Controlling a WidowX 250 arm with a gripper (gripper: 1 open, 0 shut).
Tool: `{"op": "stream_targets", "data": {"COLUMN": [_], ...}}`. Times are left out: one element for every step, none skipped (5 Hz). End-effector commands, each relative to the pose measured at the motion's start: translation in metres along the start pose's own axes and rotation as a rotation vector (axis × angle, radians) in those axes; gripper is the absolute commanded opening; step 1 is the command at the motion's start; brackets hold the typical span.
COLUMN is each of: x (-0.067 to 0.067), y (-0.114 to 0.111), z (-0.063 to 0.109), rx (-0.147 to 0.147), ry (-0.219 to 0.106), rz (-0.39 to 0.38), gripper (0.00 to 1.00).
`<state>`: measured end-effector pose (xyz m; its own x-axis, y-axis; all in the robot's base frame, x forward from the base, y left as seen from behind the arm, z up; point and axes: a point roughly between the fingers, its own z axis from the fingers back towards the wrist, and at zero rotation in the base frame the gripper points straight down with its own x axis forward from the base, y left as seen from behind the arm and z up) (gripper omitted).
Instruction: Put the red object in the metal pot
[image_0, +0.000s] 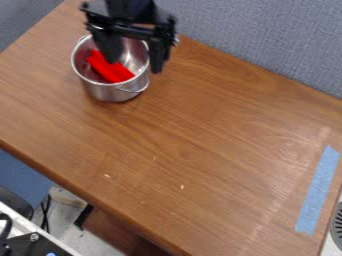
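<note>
Red object (108, 69) sits inside the metal pot (112, 88), lying at a slant on the pot's floor, toward its left half. Pot is upright on the wooden counter (201, 140), near the far left corner; shiny steel, straight sides, rim w/ a bit of glare. Thin wire handle on the near right side.

End effector (130, 52) hangs over the pot, black, pointing down, jaws spread wide w/ nothing between them. One finger comes down over the pot's opening, the other stands just past the right rim, over the counter. Can't tell if either finger touches the pot. Arm body above is cut off by the top edge of the view.

Rest of counter: brown wood grain, some pale scuffs, a strip of blue tape (317, 187) near the right edge, well apart from the pot. Grey wall panel (267, 35) behind. Cables & dark gear (27, 235) below the counter's near-left corner, blurry.
</note>
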<state>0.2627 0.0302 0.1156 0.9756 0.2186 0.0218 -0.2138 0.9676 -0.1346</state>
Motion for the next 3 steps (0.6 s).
{"op": "stream_targets", "data": {"x": [-0.007, -0.022, -0.030], "y": [0.005, 0.014, 0.019], "z": [0.021, 0.030, 0.032], "rx": [-0.005, 0.001, 0.007], "ry": [-0.061, -0.071, -0.106], "rz": [0.025, 0.019, 0.025], "gripper": [1.00, 1.00, 1.00]}}
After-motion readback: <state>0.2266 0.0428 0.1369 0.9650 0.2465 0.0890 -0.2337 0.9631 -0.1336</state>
